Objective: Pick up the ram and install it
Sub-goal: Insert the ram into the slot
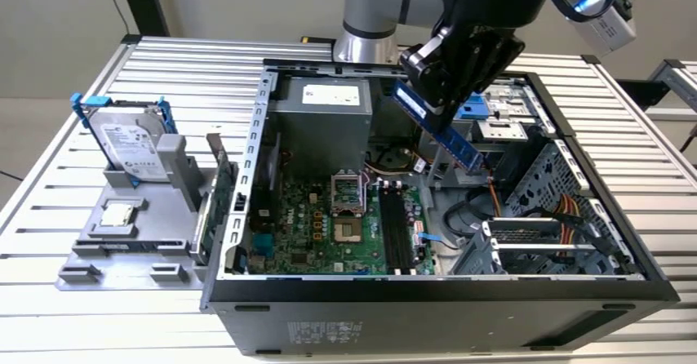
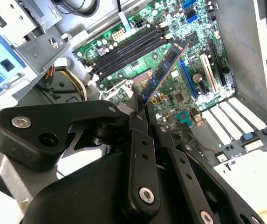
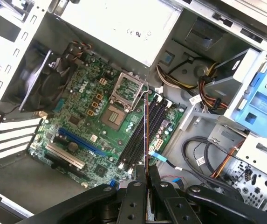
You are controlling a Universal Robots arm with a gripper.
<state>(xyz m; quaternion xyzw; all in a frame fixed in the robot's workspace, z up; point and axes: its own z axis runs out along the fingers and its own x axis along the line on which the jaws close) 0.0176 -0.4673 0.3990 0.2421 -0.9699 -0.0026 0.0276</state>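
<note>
And there it was: the gripper hung in the upper right of the exterior view, over the open computer case, with its fingers clamped on the ram. The blue stick was held around its middle and slanted down toward the exterior view's right, clear of everything below it, above the middle of the case. In the second wrist view the ram jutted out from the pinching gripper, its dark chips showing, over the green motherboard. The first wrist view caught the ram edge-on, a thin line rising from the gripper and running alongside the black memory slots. Those memory slots sat low in the case, well under the stick. At the left of the exterior view, the hard drive stood in its grey holder.
</note>
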